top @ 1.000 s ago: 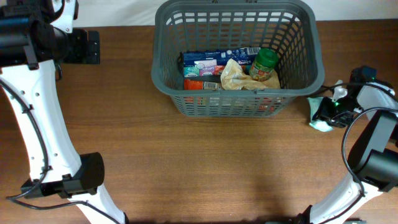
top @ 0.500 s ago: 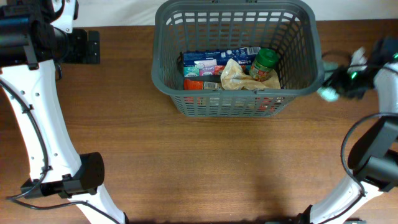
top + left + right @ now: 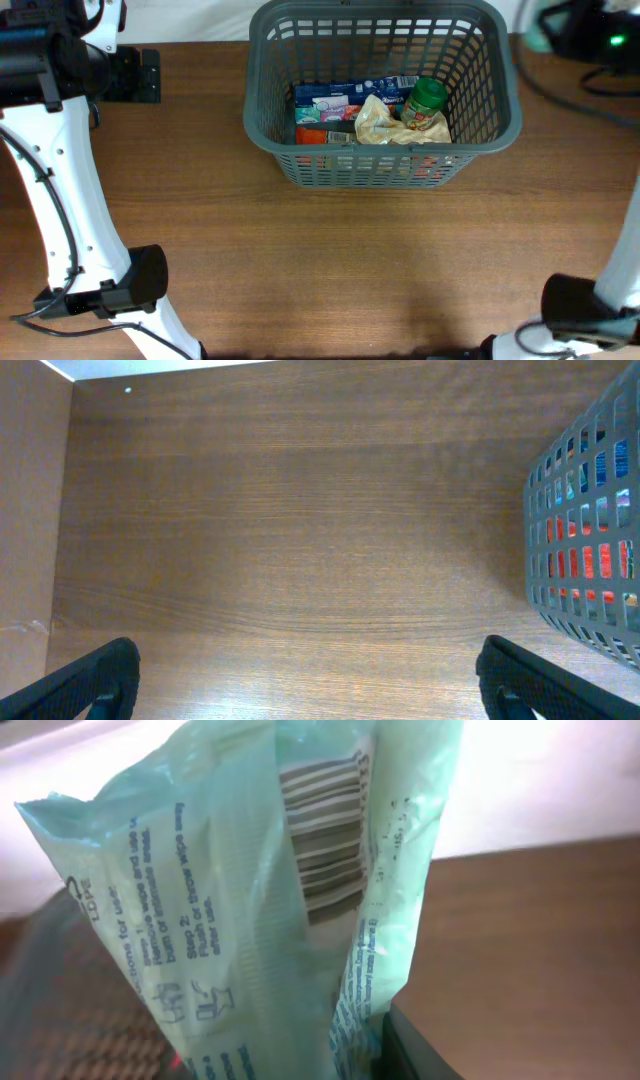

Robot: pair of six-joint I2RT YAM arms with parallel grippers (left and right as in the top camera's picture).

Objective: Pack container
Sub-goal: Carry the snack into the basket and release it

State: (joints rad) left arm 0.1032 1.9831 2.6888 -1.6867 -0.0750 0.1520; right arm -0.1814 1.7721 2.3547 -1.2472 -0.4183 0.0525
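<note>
Right pincer [image 3: 555,30] lifted beyond container [image 3: 262,120], gripping pale green packet [image 3: 300,920], left pincer [image 3: 312,685] spread wide above wooden table [image 3: 300,540]

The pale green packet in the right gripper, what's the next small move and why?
Probably swing the pale green packet left over the basket rim. The right gripper holds it just outside the far right corner, and the basket's rear half looks bare.

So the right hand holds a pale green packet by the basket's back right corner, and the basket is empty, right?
Not empty: the overhead view shows boxes, a crumpled bag and a green-lidded jar in the basket. The right hand does hold the packet there.
</note>
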